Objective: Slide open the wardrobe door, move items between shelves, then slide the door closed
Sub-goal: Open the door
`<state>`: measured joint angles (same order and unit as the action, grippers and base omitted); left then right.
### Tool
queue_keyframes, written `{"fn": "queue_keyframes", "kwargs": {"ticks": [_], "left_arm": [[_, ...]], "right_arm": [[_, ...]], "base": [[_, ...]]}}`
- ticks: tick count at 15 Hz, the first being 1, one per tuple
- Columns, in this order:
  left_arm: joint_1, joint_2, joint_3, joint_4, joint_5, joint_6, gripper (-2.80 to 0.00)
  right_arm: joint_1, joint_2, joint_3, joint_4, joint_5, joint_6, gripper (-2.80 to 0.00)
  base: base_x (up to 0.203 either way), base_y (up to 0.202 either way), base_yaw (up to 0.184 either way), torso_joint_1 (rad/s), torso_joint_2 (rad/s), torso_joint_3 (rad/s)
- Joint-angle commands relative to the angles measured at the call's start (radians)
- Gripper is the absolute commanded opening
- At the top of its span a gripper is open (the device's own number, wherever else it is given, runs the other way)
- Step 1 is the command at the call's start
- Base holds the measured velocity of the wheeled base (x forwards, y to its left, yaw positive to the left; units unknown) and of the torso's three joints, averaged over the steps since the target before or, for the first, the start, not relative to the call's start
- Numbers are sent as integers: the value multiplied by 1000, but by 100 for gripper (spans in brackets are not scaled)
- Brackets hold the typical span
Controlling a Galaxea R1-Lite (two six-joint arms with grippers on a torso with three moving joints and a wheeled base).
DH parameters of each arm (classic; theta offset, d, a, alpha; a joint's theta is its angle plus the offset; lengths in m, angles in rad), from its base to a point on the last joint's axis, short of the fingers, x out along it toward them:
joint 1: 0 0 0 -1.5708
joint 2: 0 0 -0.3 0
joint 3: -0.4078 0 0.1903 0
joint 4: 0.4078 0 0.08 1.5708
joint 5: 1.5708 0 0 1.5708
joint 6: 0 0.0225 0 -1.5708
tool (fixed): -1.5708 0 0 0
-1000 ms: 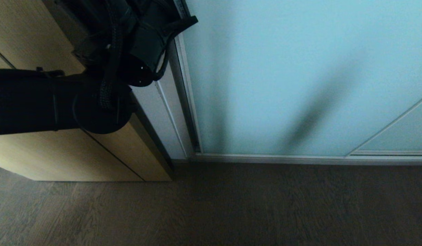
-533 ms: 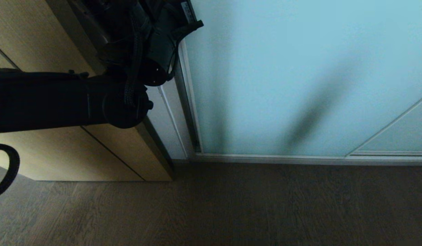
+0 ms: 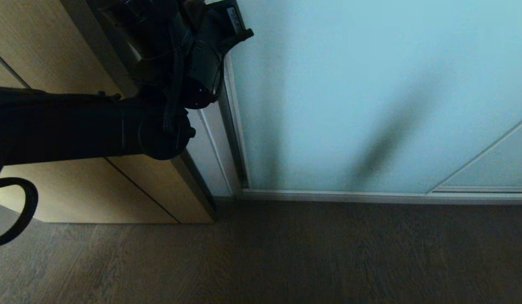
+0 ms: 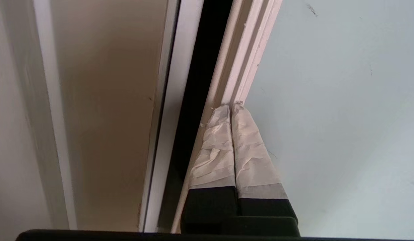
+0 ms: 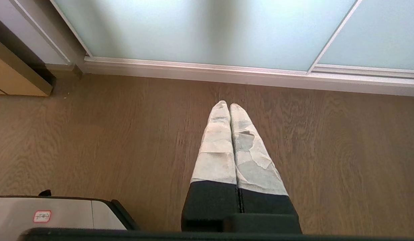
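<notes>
So the left tool (image 4: 232,107) had its taped fingers pinched together, tips seemingly touching the thin silver frame edge of the tall frosted pale blue-green sliding wardrobe door (image 3: 371,93), which stood upright on its right. Right tool (image 5: 228,106) hung shut over the wooden floor (image 5: 93,140).

The left gripper (image 4: 232,106) has its two taped fingers (image 4: 216,147) pressed together, with no gap between them. Their tips touch the silver frame (image 4: 242,63) at the edge of the sliding wardrobe door (image 4: 334,110) — the pale frosted glass. Just beside the frame there is a narrow dark gap (image 4: 202,87), then a white strip (image 4: 175,110) and a tan wood-grain panel (image 4: 110,113).
</notes>
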<state>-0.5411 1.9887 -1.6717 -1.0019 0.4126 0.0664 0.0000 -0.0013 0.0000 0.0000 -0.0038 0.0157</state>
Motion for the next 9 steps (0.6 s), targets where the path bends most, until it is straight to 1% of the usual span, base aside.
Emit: {"fn": "queue_keyframes", "kwargs": {"ticks": [1, 7, 9], "left_arm": [[-43, 9, 1, -3, -3, -3, -280], [-149, 49, -28, 1, -18, -5, -280], [-198, 73, -53, 3, -19, -4, -280]], "right_arm": [[0, 1, 0, 0, -1, 0, -280], [0, 1, 0, 0, 1, 0, -280], [0, 1, 0, 0, 1, 0, -280]], "base": [[0, 0, 0, 0, 0, 0], [0, 0, 0, 0, 0, 0], [0, 0, 0, 0, 0, 0]]}}
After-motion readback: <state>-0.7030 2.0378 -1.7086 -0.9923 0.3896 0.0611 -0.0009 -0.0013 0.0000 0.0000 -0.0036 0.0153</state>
